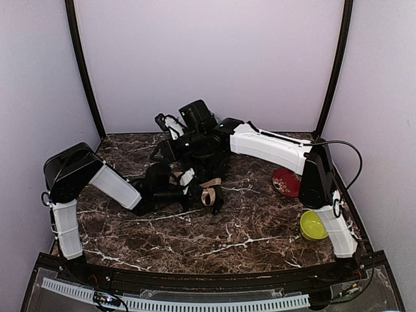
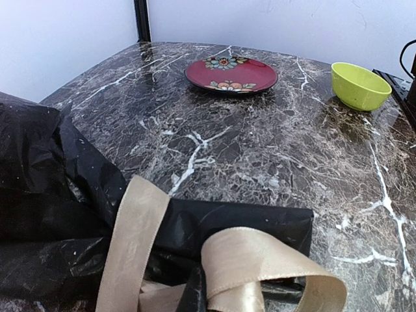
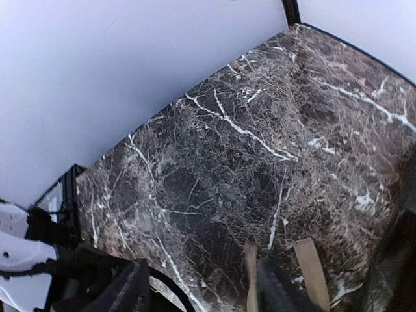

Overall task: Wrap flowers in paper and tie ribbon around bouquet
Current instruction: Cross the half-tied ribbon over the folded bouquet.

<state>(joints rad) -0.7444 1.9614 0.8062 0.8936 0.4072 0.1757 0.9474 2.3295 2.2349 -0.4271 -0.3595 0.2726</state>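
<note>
The black paper [image 1: 218, 168] lies bundled at mid-table, and the flowers are hidden inside it. In the left wrist view its folded end [image 2: 240, 221] lies under beige ribbon [image 2: 260, 257] that loops up and runs down to the bottom edge where my left jaws are. My left gripper [image 1: 185, 185] sits low against the bundle, shut, apparently on the ribbon [image 1: 209, 194]. My right gripper [image 1: 193, 156] hangs over the bundle's far side. In its own view it [image 3: 205, 296] is open, with marble between the fingers [image 3: 133, 292]. Two ribbon strips [image 3: 309, 273] lie beside its right finger.
A red flowered plate [image 1: 286, 182] [image 2: 231, 73] and a lime-green bowl [image 1: 313, 225] [image 2: 359, 84] stand at the right side of the marble table [image 1: 247, 240]. Purple walls close off the back and sides.
</note>
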